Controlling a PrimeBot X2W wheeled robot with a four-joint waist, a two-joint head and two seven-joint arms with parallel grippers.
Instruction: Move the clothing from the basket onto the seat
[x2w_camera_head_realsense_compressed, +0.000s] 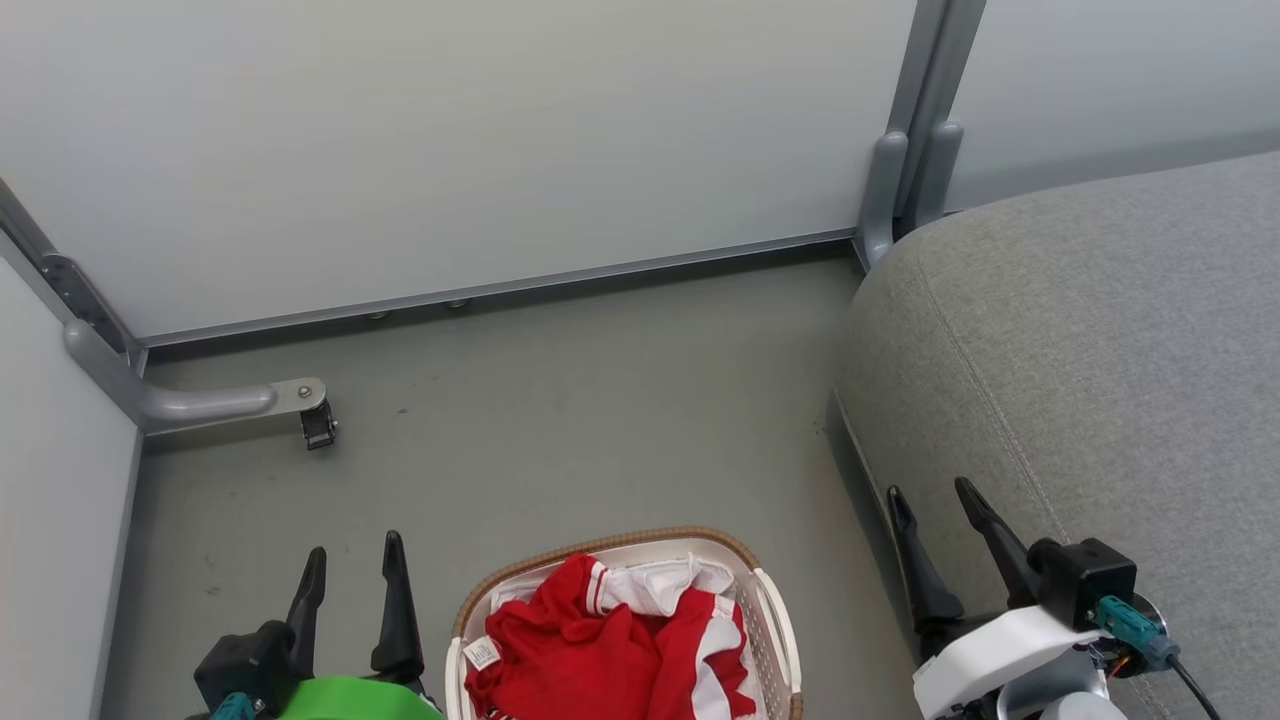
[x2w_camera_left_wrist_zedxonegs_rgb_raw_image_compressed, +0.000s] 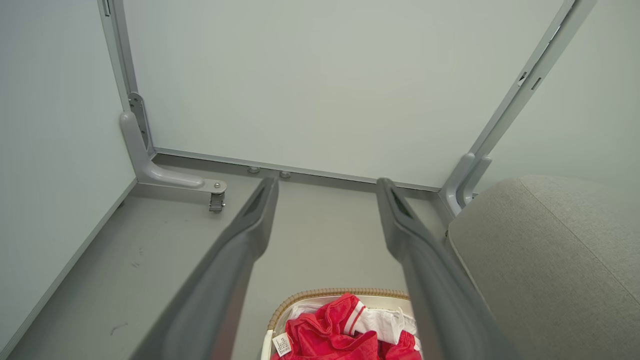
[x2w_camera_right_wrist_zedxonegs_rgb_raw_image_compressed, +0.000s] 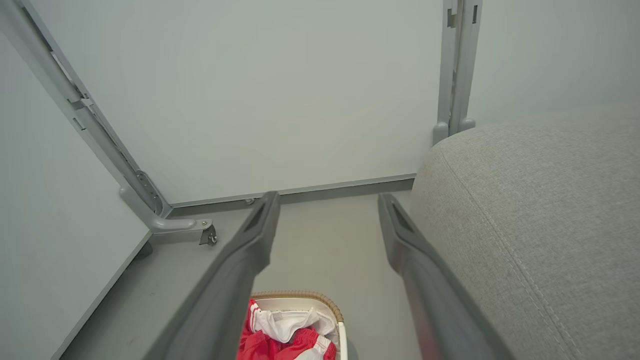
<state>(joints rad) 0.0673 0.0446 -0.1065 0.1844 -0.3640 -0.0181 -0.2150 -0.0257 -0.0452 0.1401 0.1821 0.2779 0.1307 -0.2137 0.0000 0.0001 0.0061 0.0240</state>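
Red clothing (x2w_camera_head_realsense_compressed: 590, 655) with white stripes and a small white label lies bunched in the basket (x2w_camera_head_realsense_compressed: 770, 610), a cream oval one with a brown woven rim, at the bottom middle of the head view. The grey seat (x2w_camera_head_realsense_compressed: 1100, 340) fills the right side. My left gripper (x2w_camera_head_realsense_compressed: 352, 565) stands open to the left of the basket, nothing between its fingers. Over the seat's front edge, right of the basket, my right gripper (x2w_camera_head_realsense_compressed: 935, 505) is open and empty too. Both wrist views look down past open fingers at the clothing (x2w_camera_left_wrist_zedxonegs_rgb_raw_image_compressed: 330, 335) (x2w_camera_right_wrist_zedxonegs_rgb_raw_image_compressed: 265, 342), the basket (x2w_camera_left_wrist_zedxonegs_rgb_raw_image_compressed: 300, 297) (x2w_camera_right_wrist_zedxonegs_rgb_raw_image_compressed: 320, 299) and the seat (x2w_camera_left_wrist_zedxonegs_rgb_raw_image_compressed: 550, 260) (x2w_camera_right_wrist_zedxonegs_rgb_raw_image_compressed: 540, 200).
Pale partition panels (x2w_camera_head_realsense_compressed: 450, 140) close off the back and left. A grey panel foot with a small caster (x2w_camera_head_realsense_compressed: 318, 425) juts onto the grey floor (x2w_camera_head_realsense_compressed: 560, 420) at the left. A grey post (x2w_camera_head_realsense_compressed: 915, 130) stands at the seat's far corner.
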